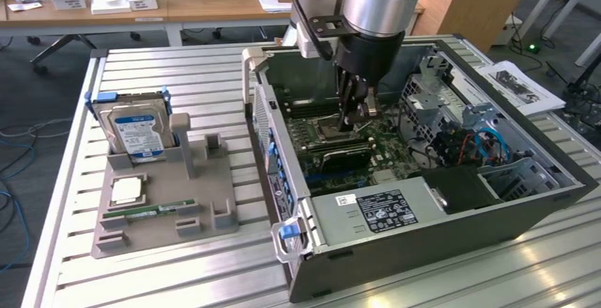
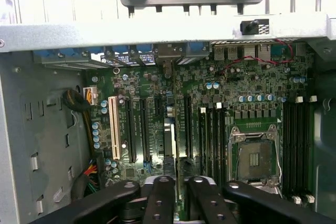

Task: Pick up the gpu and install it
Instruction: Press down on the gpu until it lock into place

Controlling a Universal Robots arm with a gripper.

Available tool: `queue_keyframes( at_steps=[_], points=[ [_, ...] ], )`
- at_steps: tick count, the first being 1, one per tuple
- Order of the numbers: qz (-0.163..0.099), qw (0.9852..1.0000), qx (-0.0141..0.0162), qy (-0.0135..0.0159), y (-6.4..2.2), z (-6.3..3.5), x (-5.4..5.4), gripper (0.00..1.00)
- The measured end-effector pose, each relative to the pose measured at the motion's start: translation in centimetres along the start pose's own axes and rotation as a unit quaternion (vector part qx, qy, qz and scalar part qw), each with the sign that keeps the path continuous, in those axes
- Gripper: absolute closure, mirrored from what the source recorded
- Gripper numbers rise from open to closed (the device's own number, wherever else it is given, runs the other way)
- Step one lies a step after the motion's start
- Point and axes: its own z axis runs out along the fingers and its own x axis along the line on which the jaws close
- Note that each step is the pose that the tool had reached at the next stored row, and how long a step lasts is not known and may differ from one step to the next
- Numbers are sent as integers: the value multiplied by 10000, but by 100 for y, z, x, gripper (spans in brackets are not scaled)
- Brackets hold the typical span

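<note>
The gpu [image 2: 169,140] shows edge-on as a thin card with a pale metal edge, standing upright along an expansion slot of the green motherboard [image 2: 210,93]. My gripper [image 2: 178,182] hangs straight over it, inside the open computer case [image 1: 281,146]. In the exterior view the gripper [image 1: 357,118] reaches down into the middle of the case, just above a dark card [image 1: 345,159] on the board. Whether it touches the card I cannot tell.
On the exterior view's left a grey rack [image 1: 202,188] holds a silver hard drive with a blue label [image 1: 136,129], a square processor [image 1: 127,190] and a green memory stick [image 1: 155,209]. In the case, a power supply [image 1: 376,209], a drive cage [image 1: 441,104] and the processor socket [image 2: 254,156] surround the gripper.
</note>
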Motion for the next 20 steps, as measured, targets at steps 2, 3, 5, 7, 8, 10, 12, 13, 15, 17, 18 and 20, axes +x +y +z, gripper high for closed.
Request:
queue_keyframes(
  at_steps=[2,3,5,7,8,10,12,13,15,17,18,20],
  points=[
    [0,10000,0,0,0,0,0,85],
    [0,10000,0,0,0,0,0,89],
    [0,10000,0,0,0,0,0,89],
    [0,10000,0,0,0,0,0,89],
    [0,10000,0,0,0,0,0,89],
    [0,10000,0,0,1,18,1,89],
    [0,10000,0,0,2,54,2,89],
    [0,10000,0,0,2,72,2,89],
    [1,10000,0,0,5,108,3,89],
    [2,10000,0,0,14,145,1,89],
    [2,10000,0,0,18,163,0,89],
    [3,10000,0,1,32,198,-6,89]
  ],
)
